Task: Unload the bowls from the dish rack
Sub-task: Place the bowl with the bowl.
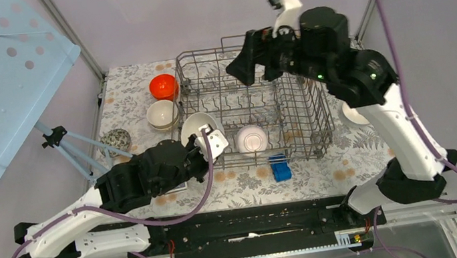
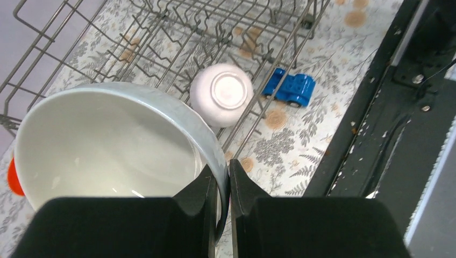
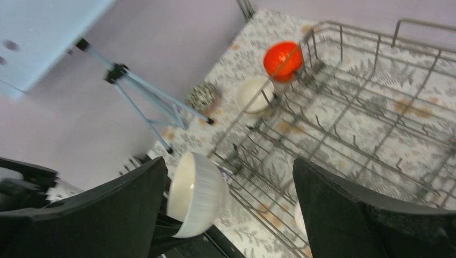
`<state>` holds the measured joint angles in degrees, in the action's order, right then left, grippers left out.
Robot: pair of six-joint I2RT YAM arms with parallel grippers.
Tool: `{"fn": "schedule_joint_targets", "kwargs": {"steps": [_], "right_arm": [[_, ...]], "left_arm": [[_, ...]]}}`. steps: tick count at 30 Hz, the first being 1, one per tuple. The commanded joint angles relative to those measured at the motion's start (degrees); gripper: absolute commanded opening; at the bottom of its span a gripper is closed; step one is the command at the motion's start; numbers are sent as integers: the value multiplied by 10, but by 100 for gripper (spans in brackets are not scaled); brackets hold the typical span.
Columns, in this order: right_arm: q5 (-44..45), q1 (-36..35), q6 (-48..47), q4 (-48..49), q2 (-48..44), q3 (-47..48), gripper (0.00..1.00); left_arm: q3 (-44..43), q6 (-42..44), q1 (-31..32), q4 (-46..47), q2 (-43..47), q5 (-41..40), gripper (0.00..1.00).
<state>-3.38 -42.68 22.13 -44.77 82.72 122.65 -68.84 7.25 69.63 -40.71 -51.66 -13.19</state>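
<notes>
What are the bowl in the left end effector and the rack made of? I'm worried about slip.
The held bowl looks like glazed ceramic: a glossy white inside with soft highlights and a thick rim, though hard plastic can't be ruled out. The left end effector pinches that rim. The dish rack looks like grey metal wire: thin rods with a dull sheen, possibly coated.

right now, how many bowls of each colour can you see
orange-red bowl: 1
beige bowl: 1
white: 3 (held bowl in left fingers; upturned bowl in dish rack; side bowl partly behind right arm)
dark speckled bowl: 1
total: at least 6
</notes>
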Motion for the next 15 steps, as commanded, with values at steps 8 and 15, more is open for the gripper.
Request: {"fn": "schedule_joint_targets", "kwargs": {"steps": [8,15], "right_arm": [[45,-56,-42,-48,-57,-144,94],[104,-138,-40,-93,-91,-201,91]], "left_arm": [[9,75,73,-32,-1,-94,0],[12,100,129,-84,-57,-86,0]]}}
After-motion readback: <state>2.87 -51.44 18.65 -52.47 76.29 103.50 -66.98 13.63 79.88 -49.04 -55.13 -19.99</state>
